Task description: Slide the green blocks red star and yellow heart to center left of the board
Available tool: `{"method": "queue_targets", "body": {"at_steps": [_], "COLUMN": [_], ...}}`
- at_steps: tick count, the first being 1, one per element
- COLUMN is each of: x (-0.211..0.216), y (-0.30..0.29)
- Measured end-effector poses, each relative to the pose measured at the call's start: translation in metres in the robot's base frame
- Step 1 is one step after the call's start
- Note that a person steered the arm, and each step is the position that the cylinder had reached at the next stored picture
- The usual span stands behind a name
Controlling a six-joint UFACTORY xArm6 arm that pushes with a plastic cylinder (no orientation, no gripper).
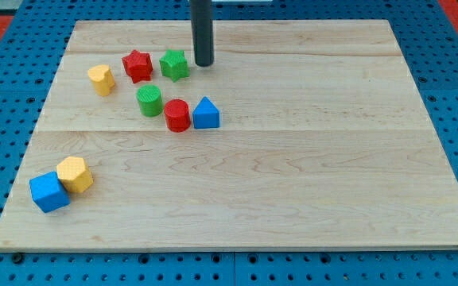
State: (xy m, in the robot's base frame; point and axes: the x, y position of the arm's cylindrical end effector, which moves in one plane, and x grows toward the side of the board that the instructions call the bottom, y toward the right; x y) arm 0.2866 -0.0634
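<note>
Wooden board on a blue perforated table, seen from one camera. My tip stands in the upper-centre of the frame, just to the right of the green star, close beside it; whether they touch cannot be told. The arm ends in a plain rod, so there are no fingers to be apart or together. The red star lies just left of the green star, and the yellow heart sits further left, near the board's left edge. Below the stars, a green cylinder, a red cylinder and a blue triangular block form a descending row. At lower left, a blue cube touches a yellow hexagonal block.
</note>
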Motion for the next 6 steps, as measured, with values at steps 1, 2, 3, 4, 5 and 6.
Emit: {"method": "queue_targets", "body": {"at_steps": [1, 2, 3, 4, 5, 6], "x": [0.013, 0.027, 0.03, 0.036, 0.018, 0.054], "y": [-0.089, -0.125, -0.144, -0.149, -0.071, -0.053]}}
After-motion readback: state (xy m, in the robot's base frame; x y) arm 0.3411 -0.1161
